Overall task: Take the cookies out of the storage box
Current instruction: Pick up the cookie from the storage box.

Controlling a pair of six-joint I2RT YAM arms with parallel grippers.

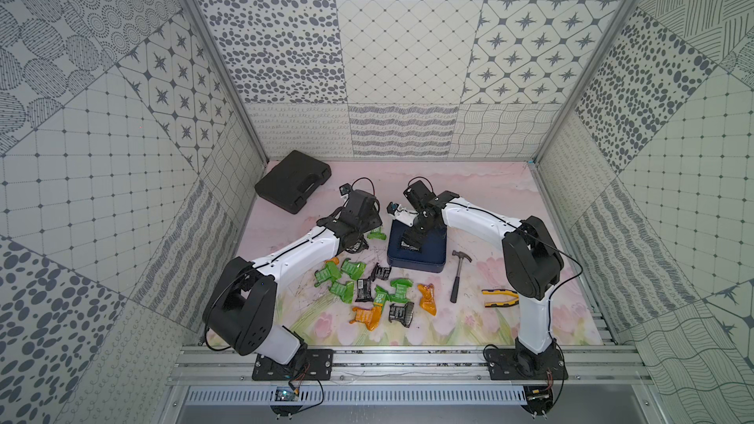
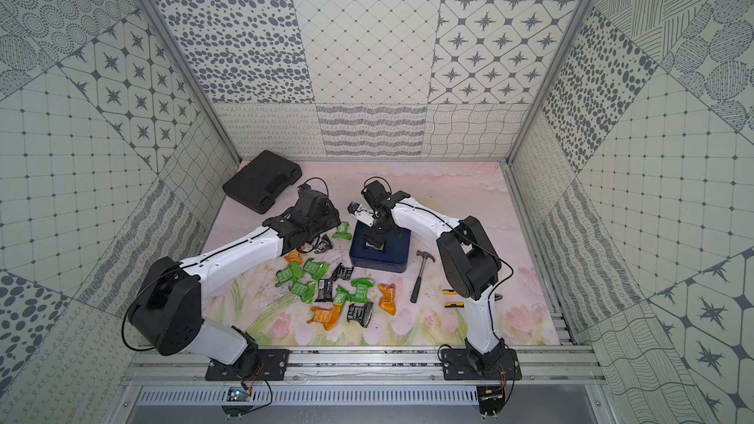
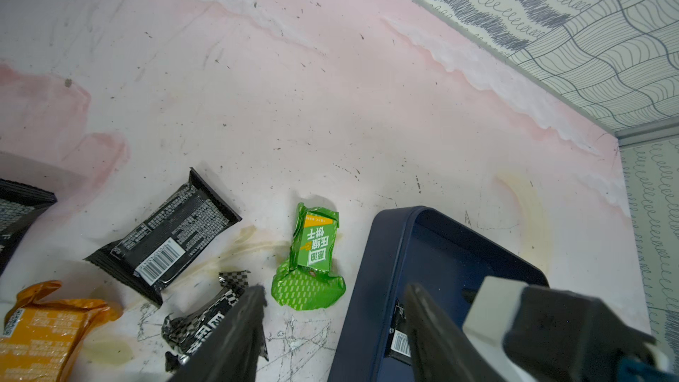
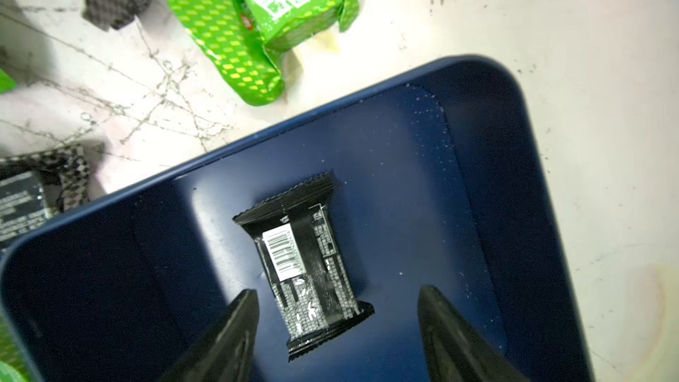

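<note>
Right gripper [image 4: 338, 290] spread above the storage box [image 4: 477, 112]
In both top views your right arm [image 1: 473, 214] reaches into the box, cookies [image 1: 367, 291] strewn on the table [image 1: 510, 320] beside it. Left wrist: your left gripper [image 3: 334, 288] gapes empty beside the box. Right wrist: one black packet [image 4: 305, 270] lies inside, clear of both fingers [image 4: 227, 336].

High top views look down; close wrist views share the storage box [image 4: 404, 163]

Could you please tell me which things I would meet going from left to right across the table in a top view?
Black case → lone green cookie → storage box → hammer → yellow-handled pliers. The scattered cookies nearer the front overlap several of these, so I left them out.
</note>
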